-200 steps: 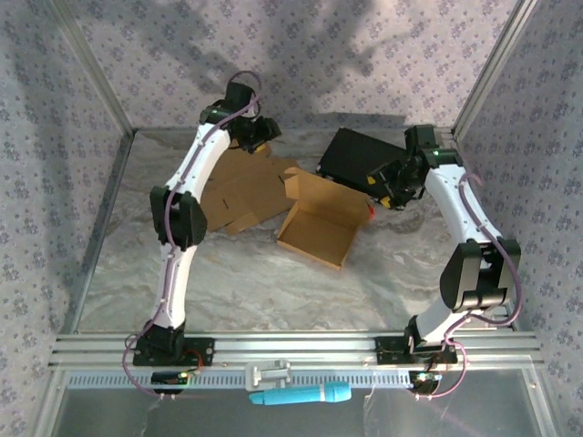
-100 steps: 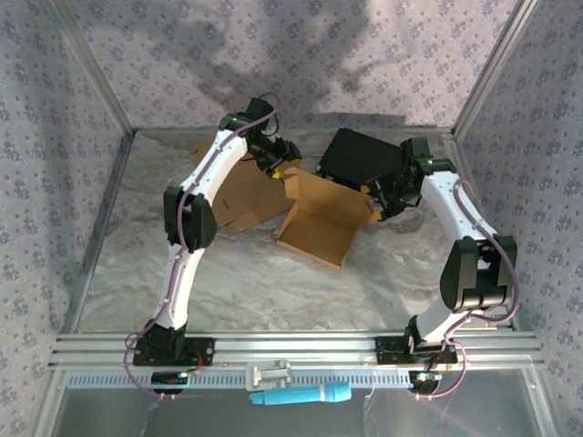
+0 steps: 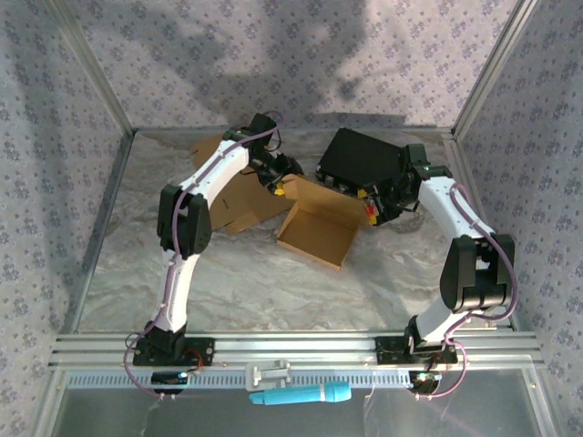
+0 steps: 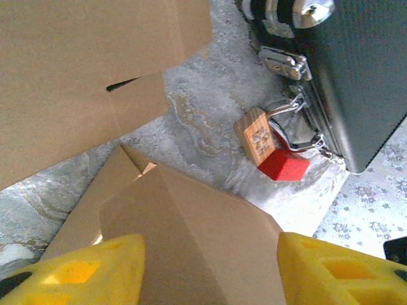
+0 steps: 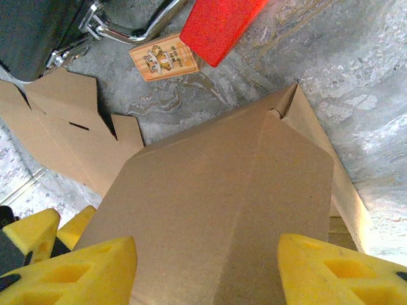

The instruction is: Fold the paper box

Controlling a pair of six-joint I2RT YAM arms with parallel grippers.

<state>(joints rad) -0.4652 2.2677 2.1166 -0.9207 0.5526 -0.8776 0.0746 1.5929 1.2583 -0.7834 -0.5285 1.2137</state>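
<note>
One half-folded brown cardboard box [image 3: 314,235] lies near the middle of the grey marbled table [image 3: 237,282]. Its shallow rectangular tray is open upward and its rear panel stands toward a single black hard-shell case [image 3: 360,157].

Two grippers work the box. The left gripper [image 4: 210,273] is at the far left corner and the right gripper [image 5: 206,273] at the far right corner. Each has its two jaws apart, with a smooth, creased cardboard panel lying across the gap. Whether the pads press on the panel cannot be told. All four fingers [image 4: 76,274] are blocky yellow plastic with moulded recesses.

Left of the box lies a pile of flat brown cardboard blanks [image 3: 232,196]. They overlap and are cut with slots and tabs, and their number cannot be made out.

The case is matte and finely textured, and it is fitted along one edge with shiny chrome latches [image 4: 283,58]. Just beside it on the table sit one small rectangular wooden tag [image 4: 256,135] with a printed face and one smooth red block [image 4: 283,166], side by side.

One teal tube-shaped tool [image 3: 301,395] lies beyond the ribbed aluminium rail [image 3: 291,346] at the near edge. Pale walls printed with a small floral pattern [image 3: 510,137] enclose the table on three sides.
</note>
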